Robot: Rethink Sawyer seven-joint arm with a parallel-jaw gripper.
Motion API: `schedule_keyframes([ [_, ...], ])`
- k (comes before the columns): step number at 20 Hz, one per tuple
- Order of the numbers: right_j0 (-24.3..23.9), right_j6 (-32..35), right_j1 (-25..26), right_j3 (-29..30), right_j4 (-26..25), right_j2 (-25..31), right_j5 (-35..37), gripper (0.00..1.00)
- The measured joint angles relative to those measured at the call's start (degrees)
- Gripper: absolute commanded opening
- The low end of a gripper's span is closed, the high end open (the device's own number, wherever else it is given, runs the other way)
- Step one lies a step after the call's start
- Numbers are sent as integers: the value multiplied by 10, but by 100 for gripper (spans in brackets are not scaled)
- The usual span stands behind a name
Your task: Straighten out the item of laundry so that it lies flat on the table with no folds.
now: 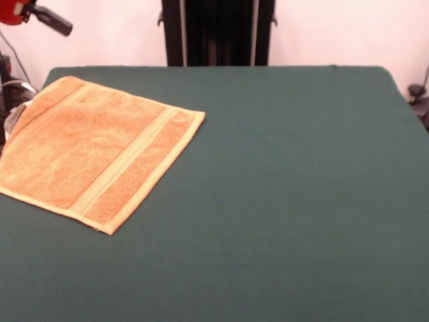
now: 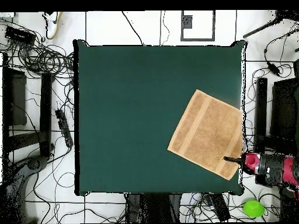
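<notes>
Towel: I see the orange-tan towel (image 1: 94, 151) spread out and looking flat, stripe bands visible along two edges, one corner hanging over the rim of the surface beneath my hand.
Towel position: in the overhead view the towel (image 2: 207, 134) lies turned diamond-wise, stretching away from the hand toward the middle of the surface, with its nearest corner just under the hand's tip.
Folds: none that I can make out; a small pale bit shows at the edge nearest the hand, perhaps the tag or a turned-up lip, too small to tell.
Hand: my hand (image 2: 233, 158) hangs at the surface's rim; in the front view a dark tip (image 1: 50, 20) and part of the red body show at the top corner. It is closed and holds nothing.
Surface: the green surface (image 1: 281, 201) lies bare on the far side of the towel from the hand.
Risk: I judge the task close to done, so a needless drag could rumple the corner.
Risk, cause: the towel sits at the rim; a pull toward the hand could slide it off.
</notes>
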Motion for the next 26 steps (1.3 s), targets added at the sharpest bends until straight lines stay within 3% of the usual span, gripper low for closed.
schedule_keyframes([
  [8,0,-2,44,1,-7,63,3,0],
  [20,7,-31,100,-40,-186,69,-15,0],
  [26,11,-41,114,-65,-251,69,-47,0],
])
